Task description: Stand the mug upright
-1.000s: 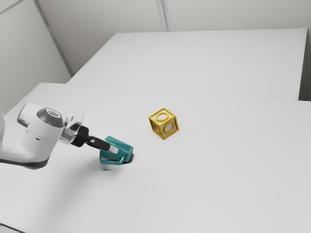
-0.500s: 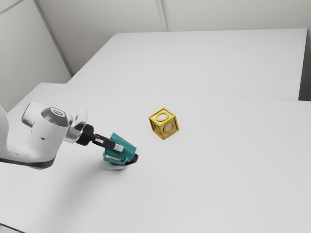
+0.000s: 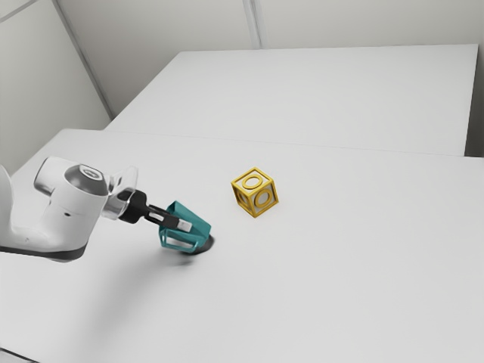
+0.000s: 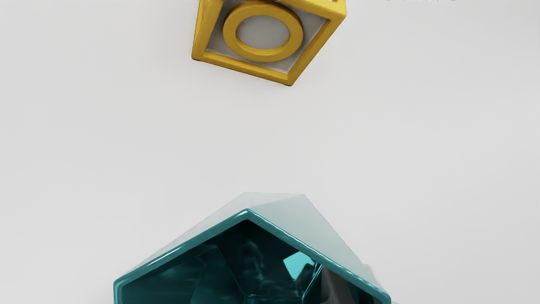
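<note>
Ideally, from the exterior view's left, the hand [image 3: 184, 224], pinching the wall of the mug [image 3: 200, 233] that leans over the table [image 3: 340, 265], should swing its mouth upward slowly, seating the base flat before release, clear of the yellow cube [image 3: 255, 192]
</note>
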{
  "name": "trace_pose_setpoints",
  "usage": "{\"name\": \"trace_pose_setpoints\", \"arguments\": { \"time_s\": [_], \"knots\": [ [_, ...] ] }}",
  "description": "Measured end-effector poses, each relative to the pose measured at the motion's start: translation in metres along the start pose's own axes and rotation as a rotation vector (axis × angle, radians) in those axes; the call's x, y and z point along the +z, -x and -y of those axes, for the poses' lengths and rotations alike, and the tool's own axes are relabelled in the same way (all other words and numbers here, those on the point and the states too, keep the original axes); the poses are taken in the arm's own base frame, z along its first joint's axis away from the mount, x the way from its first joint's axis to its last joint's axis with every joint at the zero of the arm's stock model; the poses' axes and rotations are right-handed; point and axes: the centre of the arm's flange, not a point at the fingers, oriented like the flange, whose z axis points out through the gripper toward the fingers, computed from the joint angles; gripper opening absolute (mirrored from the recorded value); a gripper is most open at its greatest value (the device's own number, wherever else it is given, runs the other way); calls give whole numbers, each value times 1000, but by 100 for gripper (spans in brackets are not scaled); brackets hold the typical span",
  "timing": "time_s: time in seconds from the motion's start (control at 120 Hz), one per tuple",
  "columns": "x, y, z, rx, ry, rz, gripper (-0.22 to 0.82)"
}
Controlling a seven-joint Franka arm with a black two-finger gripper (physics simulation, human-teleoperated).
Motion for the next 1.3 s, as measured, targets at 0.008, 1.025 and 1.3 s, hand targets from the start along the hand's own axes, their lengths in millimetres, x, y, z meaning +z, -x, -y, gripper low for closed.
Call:
{"name": "trace_pose_setpoints", "arguments": {
  "time_s": [0.008,1.025,1.3],
  "knots": [
    [0,0,0,1,-1,-1,-15],
    [-30,-37,-54,65,-381,499,-18],
    [-14,-33,-53,-46,-404,504,-18]
  ]
}}
